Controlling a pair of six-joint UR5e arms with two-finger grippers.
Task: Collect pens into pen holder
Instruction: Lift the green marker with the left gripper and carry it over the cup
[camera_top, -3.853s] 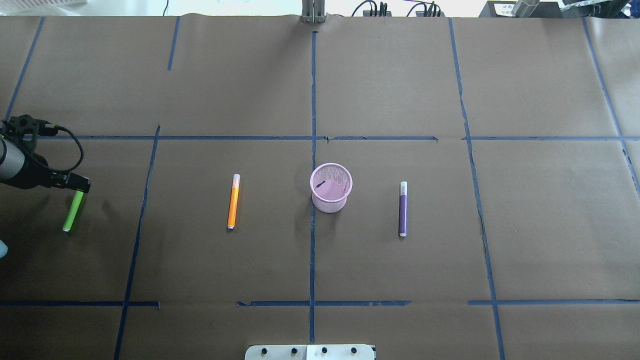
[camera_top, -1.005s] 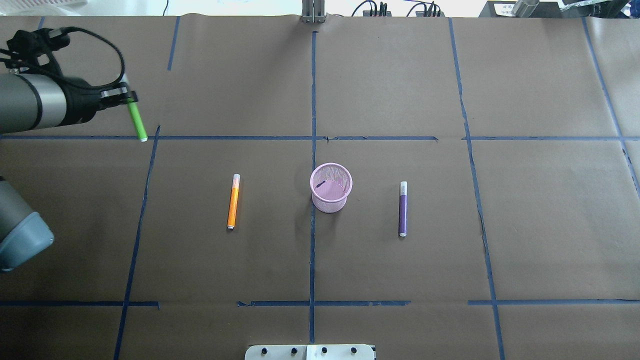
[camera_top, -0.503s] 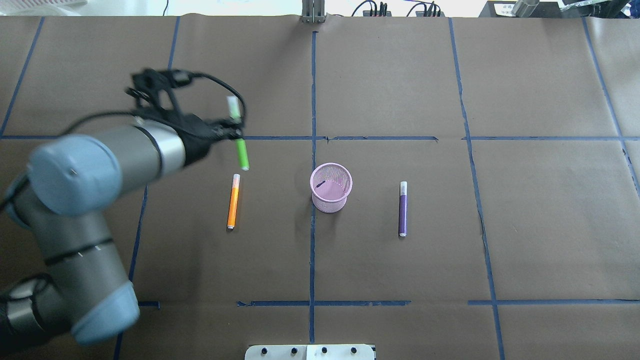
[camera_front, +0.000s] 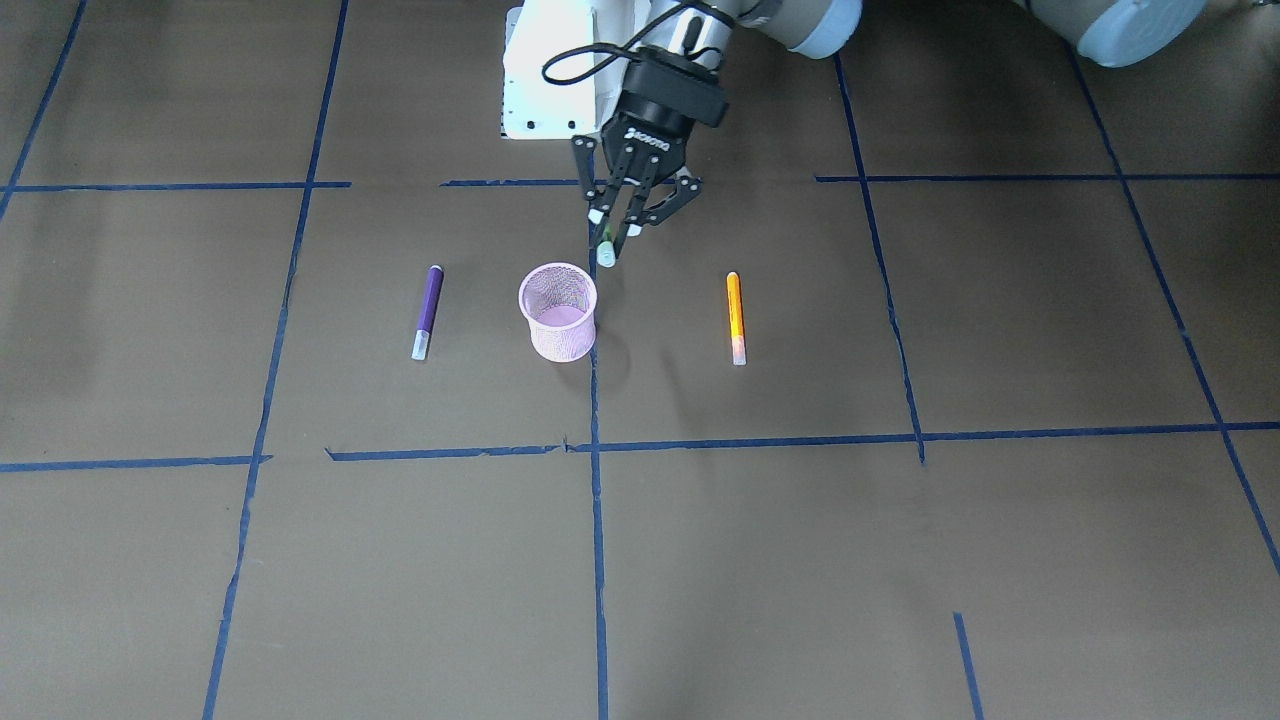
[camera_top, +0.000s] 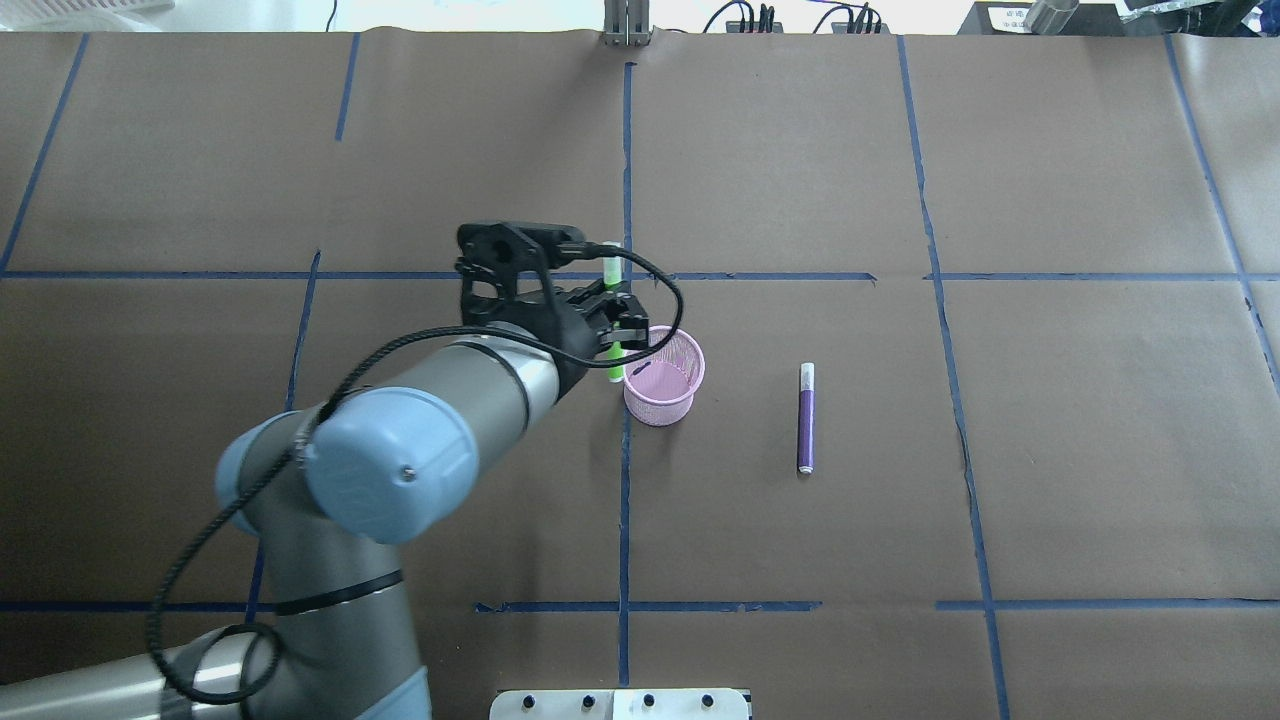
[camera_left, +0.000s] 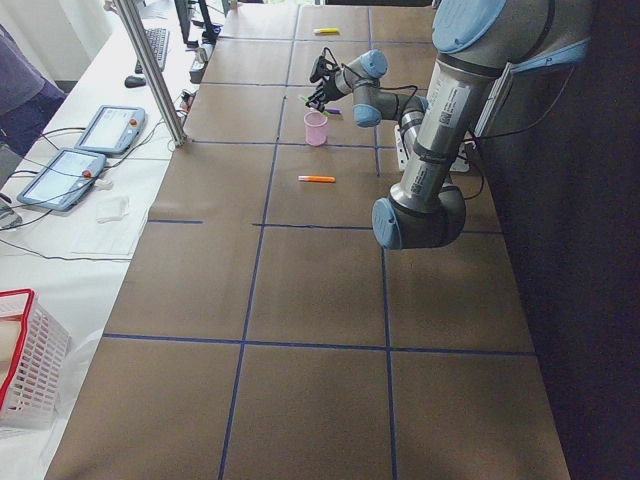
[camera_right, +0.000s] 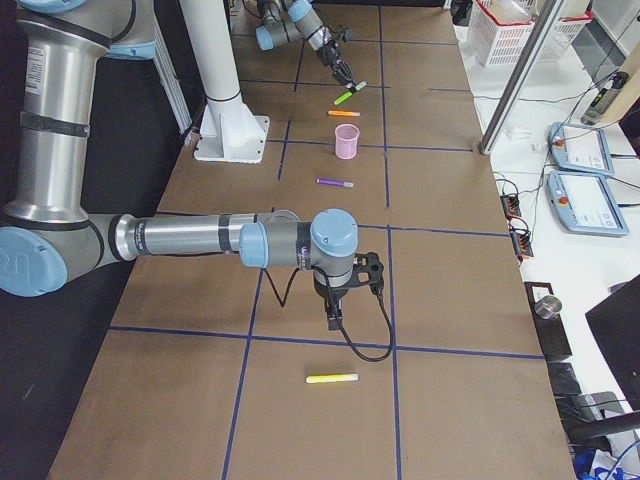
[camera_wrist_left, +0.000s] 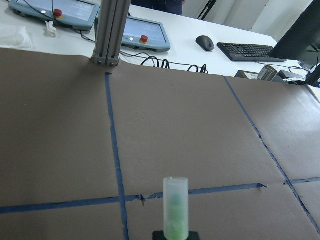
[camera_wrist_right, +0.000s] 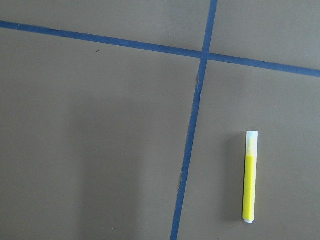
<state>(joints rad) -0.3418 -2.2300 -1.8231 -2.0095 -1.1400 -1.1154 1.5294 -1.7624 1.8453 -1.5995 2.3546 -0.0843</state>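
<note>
One green pen (camera_top: 616, 366), likely light, stiff, slick; your left gripper (camera_top: 612, 322) clamps it mid-barrel, a sound hold, frame centre, just left of pen holder (camera_top: 662, 408); right gripper (camera_right: 338, 305) opening: fully open.

Pink wire-mesh pen holder (camera_top: 660, 406): stands upright, mouth open, near the middle of the tabletop (camera_top: 900, 520), flanked by the purple pen (camera_top: 806, 418) and the orange pen (camera_front: 735, 312), both flat, roughly parallel, pale caps pointing away from the robot. Green pen (camera_top: 616, 367): hangs clear of the tabletop in the jaws of the left gripper (camera_front: 615, 228), gripped at mid-length, translucent cap away from the robot, just beside the holder's rim on the orange pen's side. Yellow pen (camera_wrist_right: 250, 176): lies flat, well apart from the rest.
</note>
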